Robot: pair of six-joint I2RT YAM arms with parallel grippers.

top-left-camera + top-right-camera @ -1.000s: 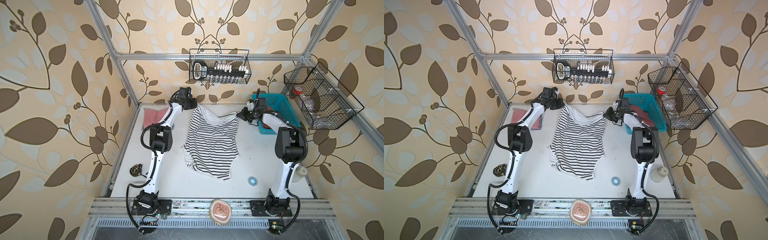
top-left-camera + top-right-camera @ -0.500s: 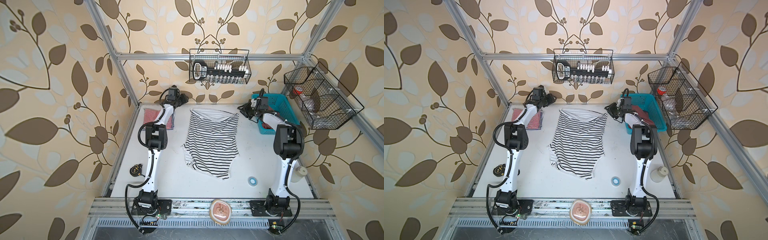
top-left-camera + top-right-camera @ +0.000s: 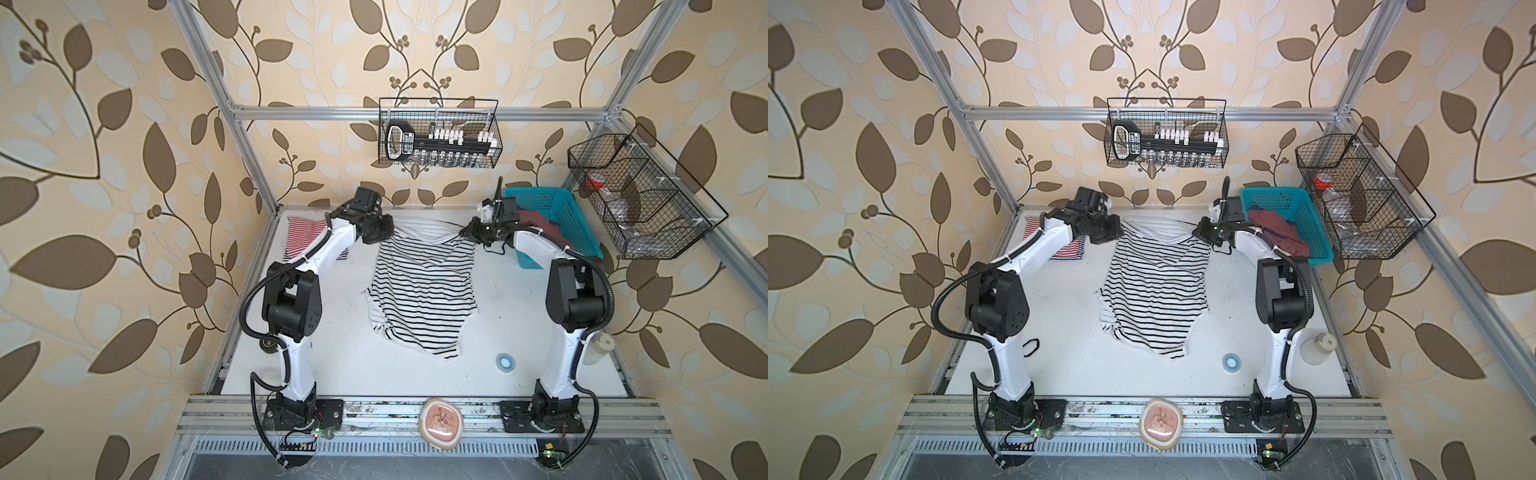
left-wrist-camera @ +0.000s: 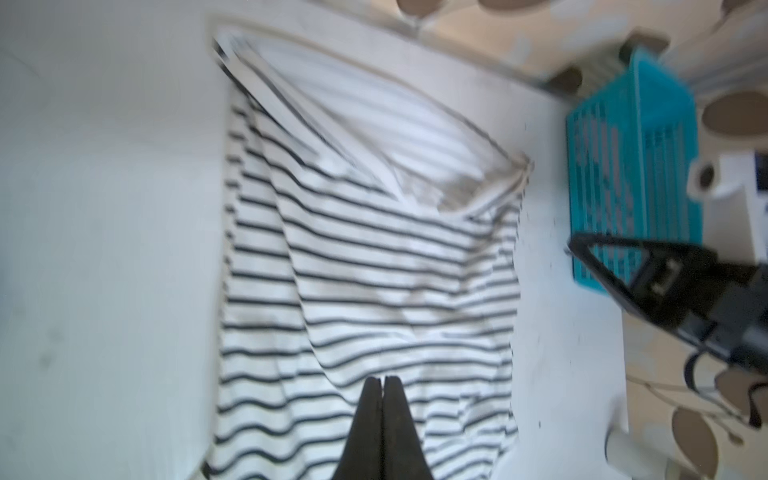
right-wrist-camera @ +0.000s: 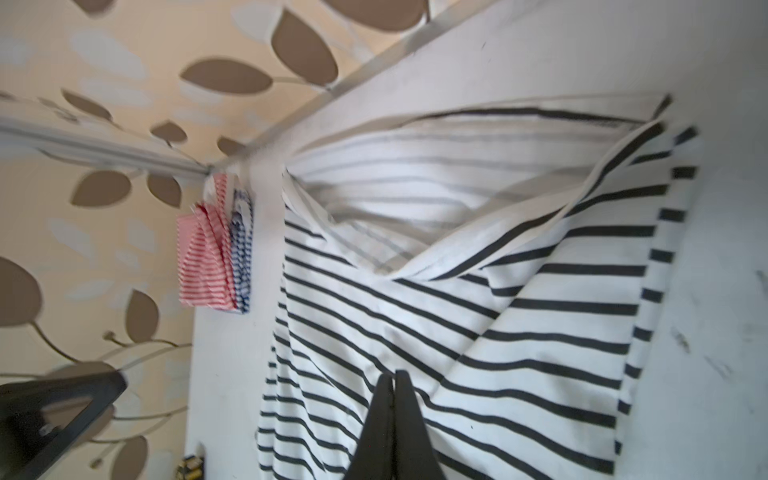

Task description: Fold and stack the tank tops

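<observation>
The black-and-white striped tank top (image 3: 424, 291) (image 3: 1154, 291) lies spread in the middle of the table, and the front layer of its far opening is slumped into a V (image 5: 390, 274). My left gripper (image 3: 385, 237) (image 4: 382, 379) hovers by its far left corner. My right gripper (image 3: 463, 232) (image 5: 394, 373) hovers by the far right corner. Both are shut with nothing between the fingers, clear of the cloth. The red-and-white striped top (image 3: 301, 237) (image 5: 199, 257) sits folded at the far left, partly behind my left arm. The dusty red top (image 3: 536, 220) is bunched in the teal basket (image 3: 552, 199).
A blue tape roll (image 3: 505, 362) and a white bottle (image 3: 598, 349) stand at the front right. Wire baskets hang on the back wall (image 3: 438, 137) and on the right wall (image 3: 640, 199). A small black object (image 3: 268, 345) lies at the left edge.
One second ago the far hem hung drawn between both grippers. Half a second ago they stood back by the wall with the top flat. Now both are shut and nearer the far corners.
</observation>
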